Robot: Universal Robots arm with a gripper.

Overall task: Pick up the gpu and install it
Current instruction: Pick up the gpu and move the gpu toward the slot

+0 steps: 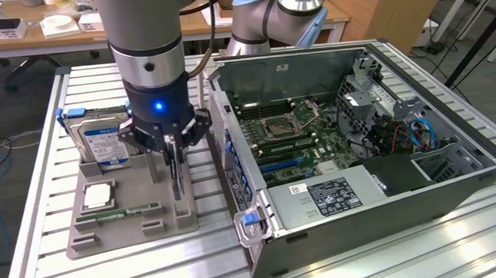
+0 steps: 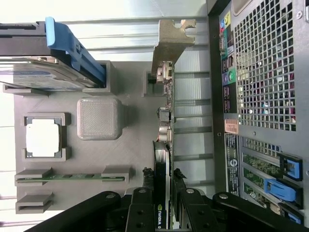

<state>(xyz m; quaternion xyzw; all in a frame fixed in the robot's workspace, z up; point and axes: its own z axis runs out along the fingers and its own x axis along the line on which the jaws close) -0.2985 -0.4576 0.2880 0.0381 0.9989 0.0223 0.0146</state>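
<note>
Gpu (image 2: 162,159) was seen held on its edge clear above the grey tray (image 2: 130,154). The gripper (image 2: 163,181) was closed narrowly on it, with one finger (image 2: 179,176) pressed, as it seemed, to each face. The hold was taken at the end away from the metal bracket (image 2: 170,43).

It was judged that the long free part could swing or slip if the card were moved quickly, because so little of it was clamped. If it were put in at a tilt, it could be jammed in the slot of the motherboard. The bracket could also be knocked against the back wall of the computer case (image 2: 270,72), which was just beside.

In the wrist view the contact of fingers and card was made clear, and the bracket end was laid open. In the exterior view this contact was covered by the gripper (image 1: 171,148), but the open inside of the case, with its motherboard (image 1: 290,131), was given farther off.
</note>
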